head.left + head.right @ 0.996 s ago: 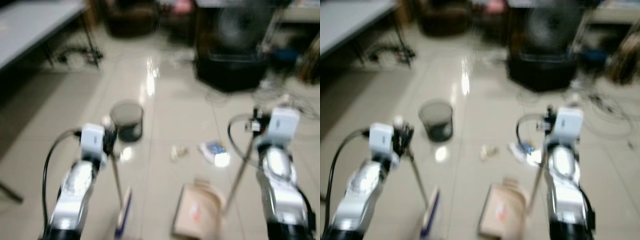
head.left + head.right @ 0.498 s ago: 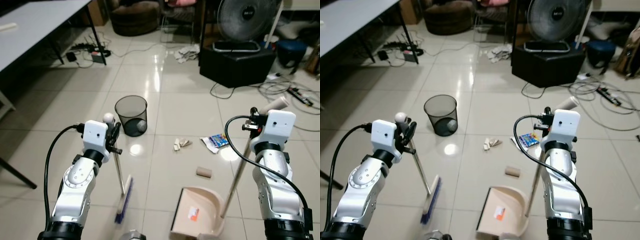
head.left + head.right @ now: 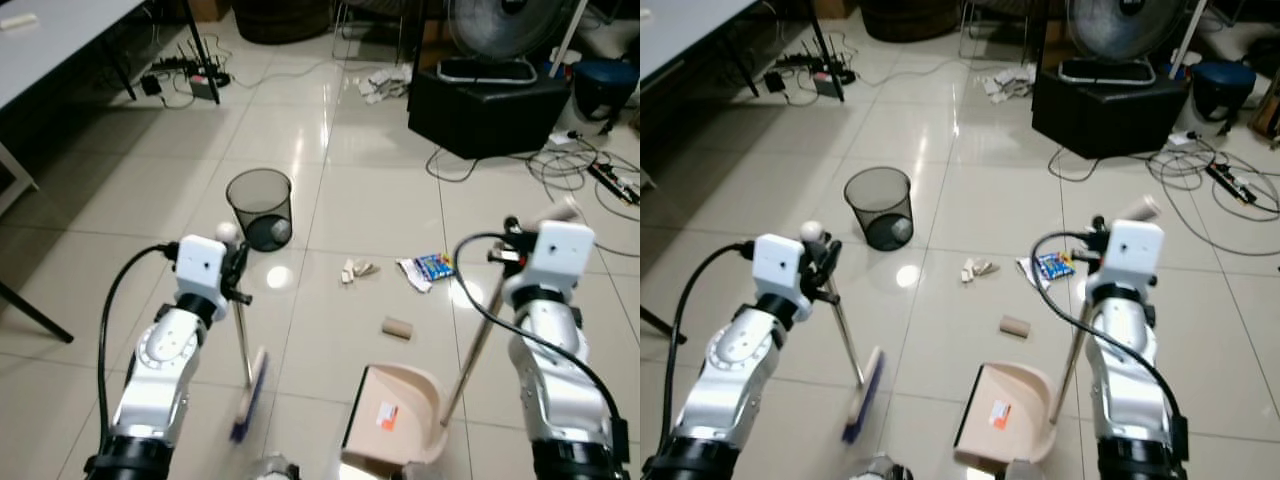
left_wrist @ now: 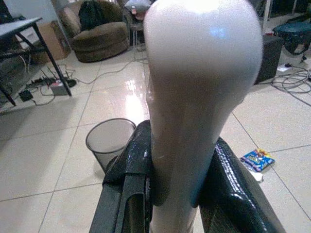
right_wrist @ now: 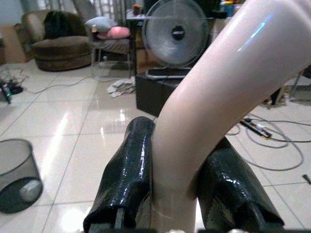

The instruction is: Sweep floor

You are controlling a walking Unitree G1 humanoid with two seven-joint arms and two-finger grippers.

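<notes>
Cardboard tube (image 3: pixel 397 328) lies on floor (image 3: pixel 330 200) ahead of dustpan (image 3: pixel 392 415) mouth, long axis crosswise, slightly toward robot's right of broom head (image 3: pixel 248 395). Left end effector (image 3: pixel 236 272) clenched on broom handle (image 4: pixel 194 121); right end effector (image 3: pixel 1098 245) clenched on dustpan handle (image 5: pixel 204 116). Paper scrap (image 3: pixel 356 269) and blue wrapper (image 3: pixel 428 268) farther ahead; broom arm nearer the scrap, so likely sweep rightward into pan
</notes>
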